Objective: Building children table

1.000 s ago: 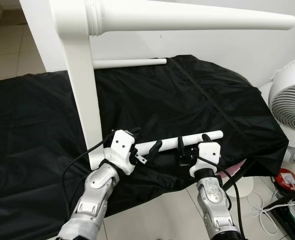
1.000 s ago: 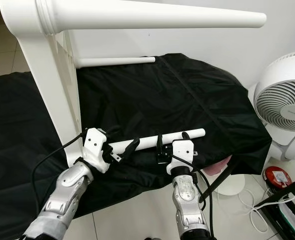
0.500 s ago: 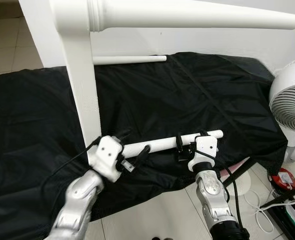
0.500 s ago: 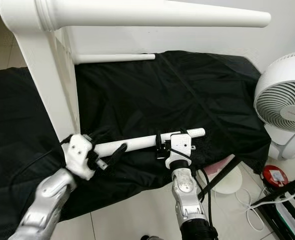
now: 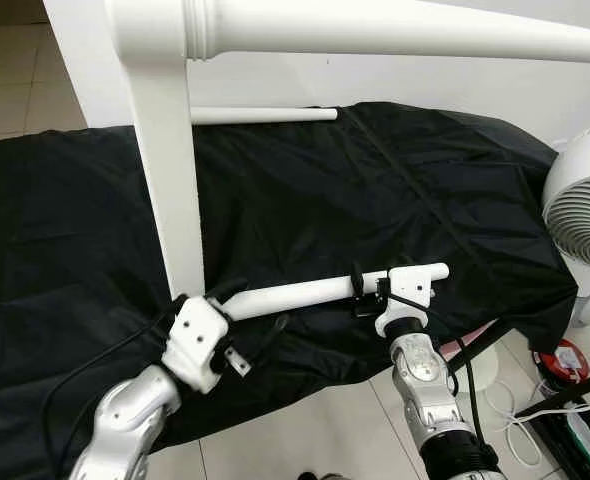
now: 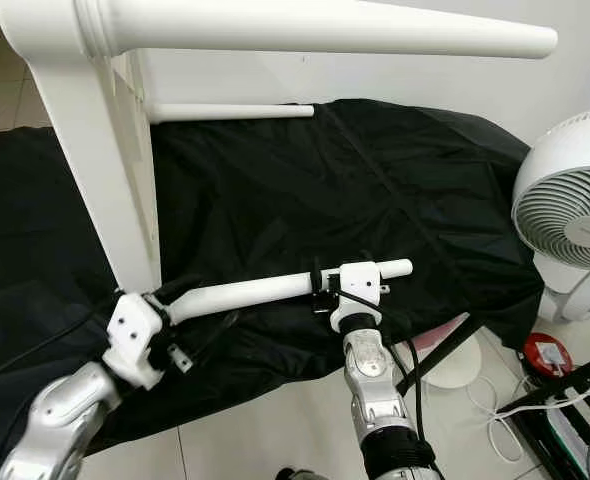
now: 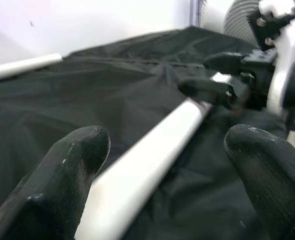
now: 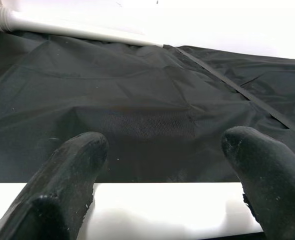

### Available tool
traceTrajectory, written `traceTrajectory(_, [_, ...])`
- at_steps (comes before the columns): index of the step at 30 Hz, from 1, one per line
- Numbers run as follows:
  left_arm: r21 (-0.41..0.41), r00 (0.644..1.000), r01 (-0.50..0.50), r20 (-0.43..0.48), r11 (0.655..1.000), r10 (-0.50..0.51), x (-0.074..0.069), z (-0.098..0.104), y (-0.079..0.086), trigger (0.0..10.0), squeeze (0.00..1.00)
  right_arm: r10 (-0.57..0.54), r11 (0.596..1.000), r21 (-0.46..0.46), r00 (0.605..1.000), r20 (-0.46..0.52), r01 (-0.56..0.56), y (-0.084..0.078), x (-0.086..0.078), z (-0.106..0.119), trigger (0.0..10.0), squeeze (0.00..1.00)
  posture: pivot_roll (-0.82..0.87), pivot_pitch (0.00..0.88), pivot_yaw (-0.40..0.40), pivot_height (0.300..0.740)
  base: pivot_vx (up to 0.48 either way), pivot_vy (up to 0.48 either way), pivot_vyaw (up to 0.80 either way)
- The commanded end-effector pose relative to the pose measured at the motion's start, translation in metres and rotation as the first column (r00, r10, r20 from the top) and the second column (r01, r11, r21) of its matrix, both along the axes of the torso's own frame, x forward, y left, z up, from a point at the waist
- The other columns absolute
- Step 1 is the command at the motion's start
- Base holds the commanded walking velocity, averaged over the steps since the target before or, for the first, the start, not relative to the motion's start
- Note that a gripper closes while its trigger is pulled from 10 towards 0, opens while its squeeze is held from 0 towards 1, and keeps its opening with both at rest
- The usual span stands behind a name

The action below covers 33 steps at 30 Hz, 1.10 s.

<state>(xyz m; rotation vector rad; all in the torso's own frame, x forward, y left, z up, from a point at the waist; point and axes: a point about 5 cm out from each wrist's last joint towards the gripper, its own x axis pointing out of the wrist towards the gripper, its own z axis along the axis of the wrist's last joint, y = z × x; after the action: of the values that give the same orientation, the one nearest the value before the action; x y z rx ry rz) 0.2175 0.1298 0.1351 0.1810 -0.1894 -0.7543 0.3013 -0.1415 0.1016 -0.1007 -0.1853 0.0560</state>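
- the loose white table leg (image 5: 305, 293) lies across the near edge of the black cloth, its thick end now close up against the foot of the upright white table frame (image 5: 170, 170); a second ago that end was already by the frame, so it has hardly moved.
- the left gripper (image 5: 237, 330) has dropped back along the leg toward the thick end. its fingers (image 7: 72, 165) stand wide either side of the leg, apparently not pinching it.
- the right gripper (image 5: 370, 292) stays near the leg's thin end, fingers (image 8: 70, 165) spread over it; a firm hold cannot be told.
- judgement: the leg is being lined up for fixing to the frame, not yet joined.
- the black cloth (image 5: 395, 200) covers a low surface, with another leg (image 5: 265, 115) lying at its far edge.
- a white fan (image 5: 580, 225) stands to the right on a tiled floor (image 5: 305, 435), cables (image 5: 550, 405) beside it.
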Motion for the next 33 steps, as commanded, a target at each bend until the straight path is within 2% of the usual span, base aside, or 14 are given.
traceTrajectory(1, [0.009, 0.998, 0.066, -0.021, 0.998, -0.066, -0.006, 0.000, -0.002, 10.0, 0.00, 0.005, 1.000, -0.013, 1.000, -0.024, -0.005, -0.002, 0.000, -0.005, 10.0, 0.00, 0.18, 0.104, -0.084, 0.740, 0.000, 0.000, 0.00])
traceTrajectory(5, [0.039, 0.997, 0.077, -0.026, 0.996, -0.077, -0.012, -0.002, 0.002, 10.0, 0.00, 0.014, 1.000, -0.020, 1.000, -0.026, -0.014, -0.002, 0.001, -0.005, 10.0, 0.00, 0.18, 0.106, -0.088, 0.740, 0.000, 0.000, 0.00])
traceTrajectory(11, [0.101, 0.999, -0.018, -0.038, 0.995, 0.022, -0.017, -0.007, 0.028, 10.0, 0.00, 0.022, 0.999, -0.030, 0.999, -0.030, -0.023, -0.003, 0.004, -0.005, 10.0, 0.00, 0.20, 0.111, -0.092, 0.740, 0.000, 0.000, 0.00])
traceTrajectory(12, [0.101, 0.999, -0.018, -0.038, 0.995, 0.022, -0.017, -0.007, 0.028, 10.0, 0.00, 0.022, 0.999, -0.030, 0.999, -0.030, -0.023, -0.003, 0.004, -0.005, 10.0, 0.00, 0.20, 0.111, -0.092, 0.740, 0.000, 0.000, 0.00])
traceTrajectory(17, [0.090, 0.987, -0.141, -0.060, 0.986, 0.147, -0.019, -0.007, 0.053, 10.0, 0.00, 0.027, 0.999, -0.028, 0.999, -0.044, -0.028, -0.002, 0.002, -0.009, 10.0, 0.00, 0.22, 0.105, -0.101, 0.740, 0.000, 0.000, 0.00])
traceTrajectory(20, [0.089, 0.983, -0.164, -0.068, 0.982, 0.171, -0.020, -0.007, 0.058, 10.0, 0.00, 0.031, 0.999, -0.027, 0.998, -0.046, -0.033, -0.001, 0.002, -0.010, 10.0, 0.00, 0.22, 0.105, -0.101, 0.740, 0.000, 0.000, 0.00])
traceTrajectory(22, [0.085, 0.970, -0.223, -0.074, 0.971, 0.230, -0.022, -0.005, 0.072, 10.0, 0.00, 0.043, 0.999, -0.028, 0.998, -0.048, -0.044, 0.002, 0.004, -0.010, 10.0, 0.00, 0.23, 0.098, -0.104, 0.740, 0.000, 0.000, 0.00])
traceTrajectory(24, [0.085, 0.970, -0.223, -0.074, 0.971, 0.230, -0.022, -0.005, 0.072, 10.0, 0.00, 0.043, 0.999, -0.028, 0.998, -0.048, -0.044, 0.002, 0.004, -0.010, 10.0, 0.00, 0.23, 0.098, -0.104, 0.740, 0.000, 0.000, 0.00])
traceTrajectory(25, [0.088, 0.962, -0.257, -0.071, 0.962, 0.264, -0.023, -0.003, 0.083, 10.0, 0.00, 0.047, 0.998, -0.029, 0.998, -0.048, -0.049, 0.002, 0.005, -0.009, 10.0, 0.00, 0.24, 0.094, -0.111, 0.740, 0.000, 0.000, 0.00])
traceTrajectory(26, [0.088, 0.962, -0.257, -0.071, 0.962, 0.264, -0.023, -0.003, 0.083, 10.0, 0.00, 0.047, 0.998, -0.029, 0.998, -0.048, -0.049, 0.002, 0.005, -0.009, 10.0, 0.00, 0.24, 0.094, -0.111, 0.740, 0.000, 0.000, 0.00])
traceTrajectory(27, [0.087, 0.944, -0.317, -0.063, 0.944, 0.323, -0.024, 0.002, 0.101, 10.0, 0.00, 0.058, 0.998, -0.031, 0.997, -0.051, -0.059, 0.003, 0.007, -0.009, 10.0, 0.00, 0.25, 0.091, -0.116, 0.740, 0.000, 0.000, 0.00])
traceTrajectory(30, [0.076, 0.939, -0.333, -0.062, 0.940, 0.337, -0.025, 0.005, 0.105, 10.0, 0.00, 0.068, 0.997, -0.033, 0.996, -0.054, -0.070, 0.005, 0.008, -0.010, 10.0, 0.00, 0.25, 0.089, -0.116, 0.740, 0.000, 0.000, 0.00])
traceTrajectory(32, [0.060, 0.952, -0.295, -0.072, 0.954, 0.299, -0.027, 0.003, 0.092, 10.0, 0.00, 0.078, 0.996, -0.034, 0.995, -0.055, -0.080, 0.006, 0.008, -0.010, 10.0, 0.00, 0.26, 0.088, -0.120, 0.740, 0.000, 0.000, 0.00])
traceTrajectory(33, [0.060, 0.952, -0.295, -0.072, 0.954, 0.299, -0.027, 0.003, 0.092, 10.0, 0.00, 0.078, 0.996, -0.034, 0.995, -0.055, -0.080, 0.006, 0.008, -0.010, 10.0, 0.00, 0.26, 0.088, -0.120, 0.740, 0.000, 0.000, 0.00])
